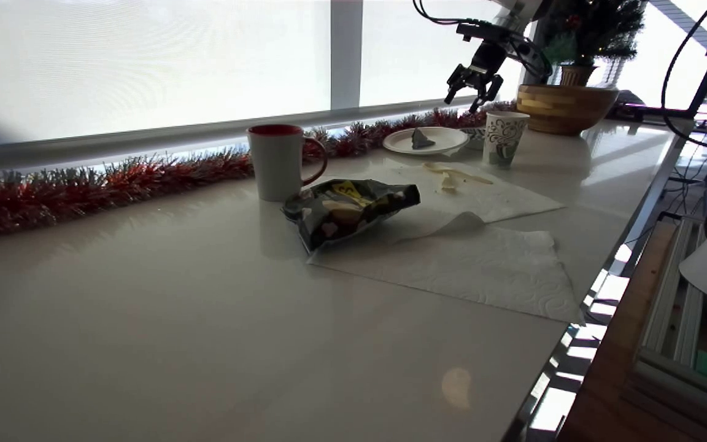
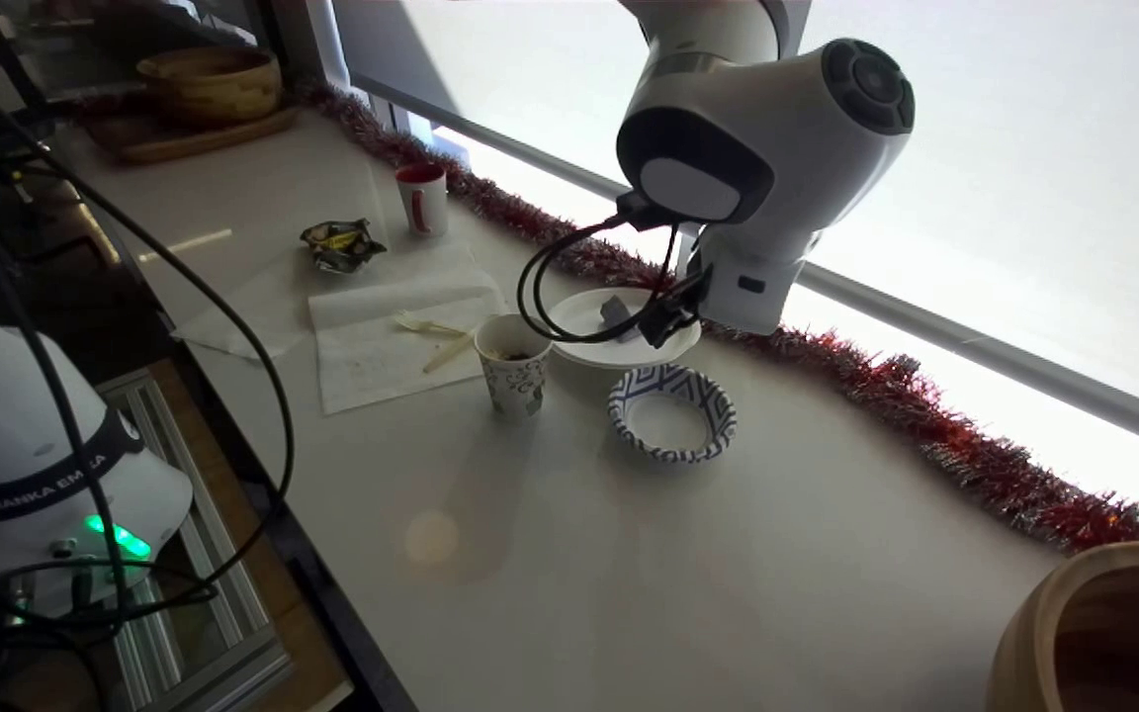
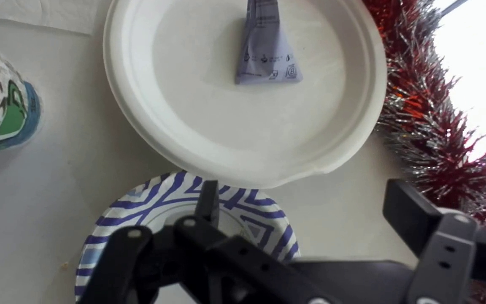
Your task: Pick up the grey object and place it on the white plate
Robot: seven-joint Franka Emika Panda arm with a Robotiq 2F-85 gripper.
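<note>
The grey object (image 3: pixel 268 59) is a small folded packet with printed marks. It rests inside the white plate (image 3: pixel 201 114), a shallow round plate. Both exterior views also show the grey object (image 1: pixel 421 140) (image 2: pixel 616 314) on the white plate (image 1: pixel 397 145) (image 2: pixel 577 314). My gripper (image 3: pixel 308 207) is open, with nothing between its fingers. In an exterior view my gripper (image 1: pixel 463 103) hangs in the air above the table, near the plate and the paper cup. In the wrist view the plate lies beyond the fingertips. In an exterior view the arm hides most of the gripper.
A blue-patterned bowl (image 2: pixel 670 420) and a paper cup (image 2: pixel 512 381) stand beside the plate. Tinsel (image 2: pixel 886 396) runs along the window. A red-rimmed mug (image 1: pixel 277 162), a dark snack bag (image 1: pixel 347 212), paper towels (image 1: pixel 482 270), a fork (image 2: pixel 421 323) and wooden bowls (image 1: pixel 565 110) are also present.
</note>
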